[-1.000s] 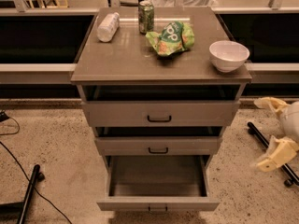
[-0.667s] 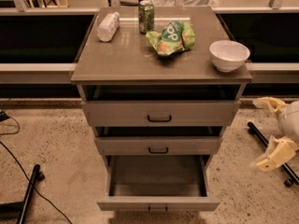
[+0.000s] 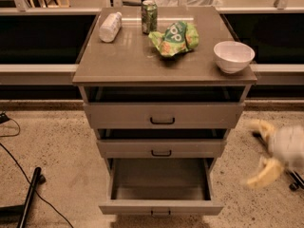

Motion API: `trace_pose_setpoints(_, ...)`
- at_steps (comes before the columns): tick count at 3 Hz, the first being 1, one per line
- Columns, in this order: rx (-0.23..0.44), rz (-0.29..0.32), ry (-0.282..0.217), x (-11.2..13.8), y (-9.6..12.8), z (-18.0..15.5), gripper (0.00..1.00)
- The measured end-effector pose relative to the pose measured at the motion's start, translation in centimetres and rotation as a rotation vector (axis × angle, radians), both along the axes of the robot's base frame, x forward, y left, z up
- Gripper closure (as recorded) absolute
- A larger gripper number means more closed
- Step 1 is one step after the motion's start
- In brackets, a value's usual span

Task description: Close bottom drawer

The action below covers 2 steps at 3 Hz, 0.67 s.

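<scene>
The bottom drawer (image 3: 160,206) of the grey-brown cabinet is pulled far out, and its deep box is empty. Its small black bar handle (image 3: 160,213) sits on the low front near the frame's lower edge. The middle drawer (image 3: 161,148) and the top drawer (image 3: 163,115) stick out a little. My gripper (image 3: 261,152) hangs to the right of the cabinet, at about the height of the middle and bottom drawers. It is blurred by motion, its two yellow fingertips (image 3: 264,174) are spread apart, and it holds nothing. It touches no drawer.
On the cabinet top (image 3: 128,61) are a white bottle (image 3: 110,26) lying down, a green can (image 3: 149,16), a green chip bag (image 3: 174,38) and a white bowl (image 3: 233,56). A black stand and cables (image 3: 28,194) lie on the floor at the left. A low shelf runs behind the cabinet.
My gripper has moved left and slightly down, closer to the cabinet's right side. The drawers and the things on top have not moved.
</scene>
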<state>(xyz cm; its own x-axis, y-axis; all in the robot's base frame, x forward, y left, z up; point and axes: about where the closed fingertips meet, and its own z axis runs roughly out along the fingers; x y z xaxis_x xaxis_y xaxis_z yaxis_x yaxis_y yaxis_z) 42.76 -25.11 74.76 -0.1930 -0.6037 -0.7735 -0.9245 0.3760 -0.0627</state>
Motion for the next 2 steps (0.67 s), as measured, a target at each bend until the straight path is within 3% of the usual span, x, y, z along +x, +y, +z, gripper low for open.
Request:
trace_pose_setpoints(1, 0.047, -0.041, 0.054, -2.5, -0.7, -12.6, 0.00)
trace_pose_setpoints(2, 0.127, -0.031, 0.096, -3.5, -0.5, -20.8, 0.00)
